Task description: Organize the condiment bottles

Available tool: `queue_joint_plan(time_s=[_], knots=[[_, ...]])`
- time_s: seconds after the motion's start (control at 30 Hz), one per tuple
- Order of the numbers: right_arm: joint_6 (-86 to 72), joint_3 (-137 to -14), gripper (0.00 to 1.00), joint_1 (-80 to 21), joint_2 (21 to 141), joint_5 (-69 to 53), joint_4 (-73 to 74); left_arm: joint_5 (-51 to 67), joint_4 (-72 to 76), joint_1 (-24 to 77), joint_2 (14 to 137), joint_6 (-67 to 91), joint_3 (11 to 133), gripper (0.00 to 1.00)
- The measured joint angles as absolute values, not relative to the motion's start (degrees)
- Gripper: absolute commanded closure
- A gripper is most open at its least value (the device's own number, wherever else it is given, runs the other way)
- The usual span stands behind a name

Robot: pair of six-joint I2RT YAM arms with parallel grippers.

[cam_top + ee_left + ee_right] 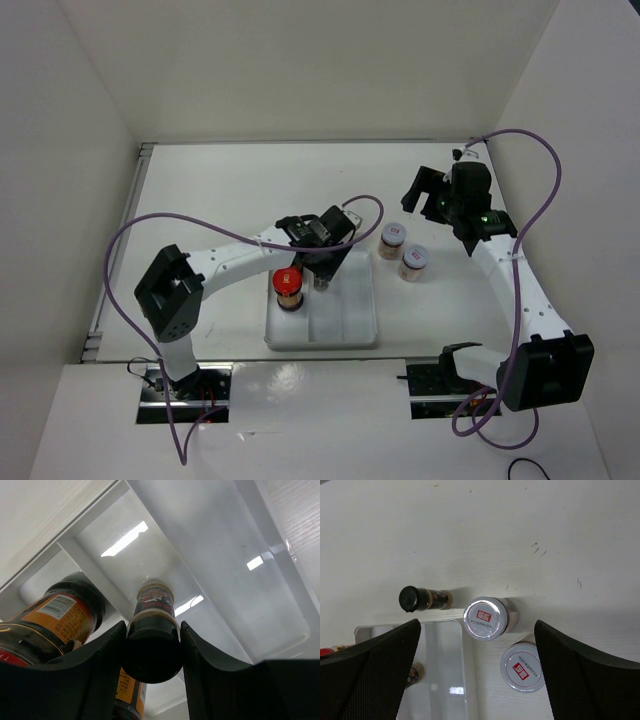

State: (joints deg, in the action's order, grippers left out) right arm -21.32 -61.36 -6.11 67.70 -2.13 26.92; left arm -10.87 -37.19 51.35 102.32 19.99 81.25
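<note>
My left gripper (152, 630) is opening around a slim dark bottle with a black cap (153, 645), its base down at the floor of the white tray (235, 565), next to a divider. From above, this gripper (320, 268) is over the tray (345, 325). A red-capped jar (288, 288) with an orange label (56, 620) stands in the section beside it. Two squat pale-lidded jars (485, 617) (521, 666) stand on the table right of the tray. Over them my right gripper (477, 624) hangs open. Another black-capped bottle (422, 599) stands just beyond the tray's corner.
White walls close in the table on the left, back and right. My right arm (520, 290) runs along the right side. A purple cable (130, 240) loops over the left arm. Part of another orange label (129, 695) shows below my left fingers.
</note>
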Motion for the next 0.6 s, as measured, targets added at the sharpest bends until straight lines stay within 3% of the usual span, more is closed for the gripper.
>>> queue_joint_plan(time_s=[0.43,0.6], knots=[[-21.12,-61.32,0.01,-6.11,67.75,-1.89,26.94,-11.64,-37.74,52.18,102.35,21.30,81.54,0.11],[-21.12,-61.32,0.01,-5.82,67.75,-0.71,26.94,-14.57,-40.73,52.45,102.37,21.43,86.94,0.01]])
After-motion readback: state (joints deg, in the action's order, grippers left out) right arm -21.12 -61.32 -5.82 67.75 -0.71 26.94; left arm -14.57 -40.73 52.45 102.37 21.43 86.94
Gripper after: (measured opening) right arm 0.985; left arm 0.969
